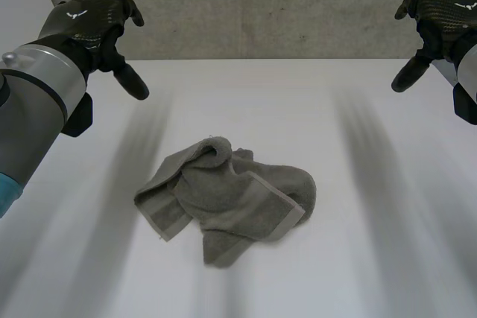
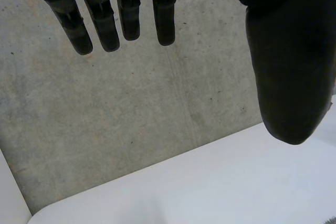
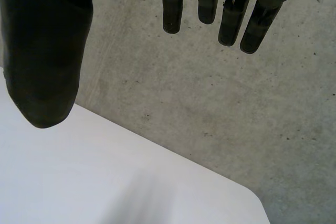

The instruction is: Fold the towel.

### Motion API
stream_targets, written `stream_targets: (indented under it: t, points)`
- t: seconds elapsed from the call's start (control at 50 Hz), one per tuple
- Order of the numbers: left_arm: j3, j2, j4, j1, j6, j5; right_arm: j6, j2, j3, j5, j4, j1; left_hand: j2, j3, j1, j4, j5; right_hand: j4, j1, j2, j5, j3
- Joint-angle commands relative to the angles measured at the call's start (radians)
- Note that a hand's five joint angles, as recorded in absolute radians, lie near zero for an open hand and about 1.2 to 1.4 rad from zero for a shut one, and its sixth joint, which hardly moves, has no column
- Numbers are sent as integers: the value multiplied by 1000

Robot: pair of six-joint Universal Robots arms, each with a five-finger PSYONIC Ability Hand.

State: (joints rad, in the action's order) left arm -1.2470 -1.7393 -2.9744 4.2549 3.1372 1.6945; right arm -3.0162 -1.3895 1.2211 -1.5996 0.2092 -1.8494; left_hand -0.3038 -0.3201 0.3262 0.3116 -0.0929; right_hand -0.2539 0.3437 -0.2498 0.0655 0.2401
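Pre-grasp: grey towel (image 1: 227, 199) lies crumpled mid-table (image 1: 387, 258), left hand (image 1: 93, 27) and right hand (image 1: 440, 16) raised well apart, fingers straight and spread (holding nothing), so next: descend, find 2 corners.

Grey towel (image 1: 227, 199), crumpled in a loose heap mid-table. Unfolded, bunched into overlapping folds, with a raised hump at its far side. Flat banded hem shows along near edges. Nothing touches it.
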Motion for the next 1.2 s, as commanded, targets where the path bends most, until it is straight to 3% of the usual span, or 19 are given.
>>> stream_targets:
  t: [0.02,0.42,0.58,0.68,0.9,1.08,1.1,1.12,1.16,1.18,1.2]
  points:
    - [0,3,-2,3,-2,-2,-3,-2,3,1,-4,-1,58,74,-80,-66,22,79,-169,75,-66,-66]
    - [-19,-8,-5,3,15,-19,-21,3,3,30,-1,-5,58,74,-80,-66,22,79,-169,75,-66,-66]
    - [-146,-105,-14,-4,15,-19,-92,84,20,190,124,-36,40,57,-63,-48,4,79,-169,75,-66,-66]
    - [-277,-196,-84,2,14,-19,-242,181,69,329,161,-77,35,51,-57,-42,-2,79,-169,75,-66,-66]
    - [-376,-301,-270,3,17,-15,-326,336,144,363,90,-198,-21,-5,-1,13,-57,79,-169,75,-66,-66]
    - [-355,-361,-338,5,17,-13,-412,412,143,366,32,-272,-288,-272,266,281,-325,-424,334,-428,438,438]
    - [-351,-368,-351,3,17,-13,-414,412,141,360,16,-277,-431,-415,408,423,-467,-610,520,-614,624,624]
    - [-351,-368,-351,3,17,-13,-414,412,141,360,16,-277,-432,-416,410,424,-469,-612,522,-616,626,626]
    - [-345,-375,-380,5,15,-18,-414,409,127,356,-13,-277,-753,-737,731,746,-790,-986,896,-990,1000,1000]
    - [-345,-375,-380,5,15,-18,-414,409,127,356,-13,-277,-755,-739,733,747,-792,-988,898,-992,1002,1002]
    - [-344,-376,-399,5,15,-18,-414,405,117,354,-22,-269,-906,-890,884,899,-943,-1141,1051,-1145,1155,1155]
